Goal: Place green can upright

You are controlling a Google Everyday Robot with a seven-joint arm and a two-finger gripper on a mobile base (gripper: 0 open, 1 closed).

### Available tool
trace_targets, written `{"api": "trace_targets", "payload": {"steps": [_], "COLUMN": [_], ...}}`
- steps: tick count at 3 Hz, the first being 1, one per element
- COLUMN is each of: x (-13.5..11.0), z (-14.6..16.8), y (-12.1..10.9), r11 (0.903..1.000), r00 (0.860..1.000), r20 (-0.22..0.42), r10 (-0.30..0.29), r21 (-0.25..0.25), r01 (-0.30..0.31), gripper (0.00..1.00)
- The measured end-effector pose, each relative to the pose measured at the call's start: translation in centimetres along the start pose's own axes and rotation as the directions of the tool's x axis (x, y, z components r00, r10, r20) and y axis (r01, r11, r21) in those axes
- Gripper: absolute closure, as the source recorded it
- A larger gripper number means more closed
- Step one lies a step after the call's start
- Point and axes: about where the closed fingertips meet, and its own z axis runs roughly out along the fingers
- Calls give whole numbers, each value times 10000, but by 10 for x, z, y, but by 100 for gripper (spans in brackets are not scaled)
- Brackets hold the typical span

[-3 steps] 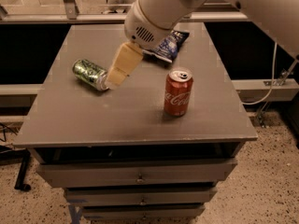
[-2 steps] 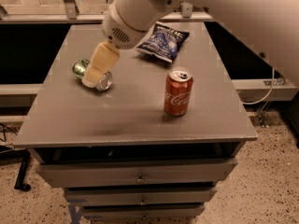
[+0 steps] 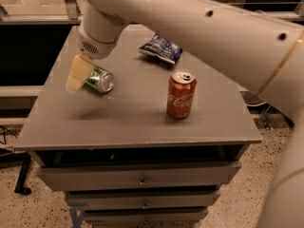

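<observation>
The green can (image 3: 100,80) lies on its side on the desk (image 3: 118,122), out toward the 9 o'clock edge. Its long axis runs roughly from 10 o'clock to 4 o'clock, and the silver end that shows points to 4 o'clock.

The gripper (image 3: 78,73) hangs from the arm (image 3: 190,18) right at the can's 10 o'clock end, so the can lies at about 3 o'clock from it. The gripper's pale tip overlaps that end of the can. The jaws are released, not clenched on the can, but I cannot tell whether they touch it at all.

The coming move likely turns on that axis. To stand the can up, the jaws would need to close across the body, square to the 10-to-4 line, and then tip the can onto its rim. A grip taken too near the end could let it roll or slip.

A red can (image 3: 181,95) stands upright well apart at 3 o'clock. A blue snack bag (image 3: 160,48) lies at 1 o'clock, also clear of the green can.
</observation>
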Motion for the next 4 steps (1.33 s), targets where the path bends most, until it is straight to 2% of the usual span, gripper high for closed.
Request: {"api": "trace_targets", "payload": {"steps": [1, 3, 4], "x": [-1, 2, 8], "z": [29, 66, 73], "y": [-14, -25, -28], "r11": [9993, 9935, 9910], "r00": [9979, 9825, 9731], "r20": [-553, -1505, -1949], "r10": [327, 1097, 1225], "r21": [199, 478, 768], "r01": [-317, -1036, -1094], "gripper": [0, 0, 18]}}
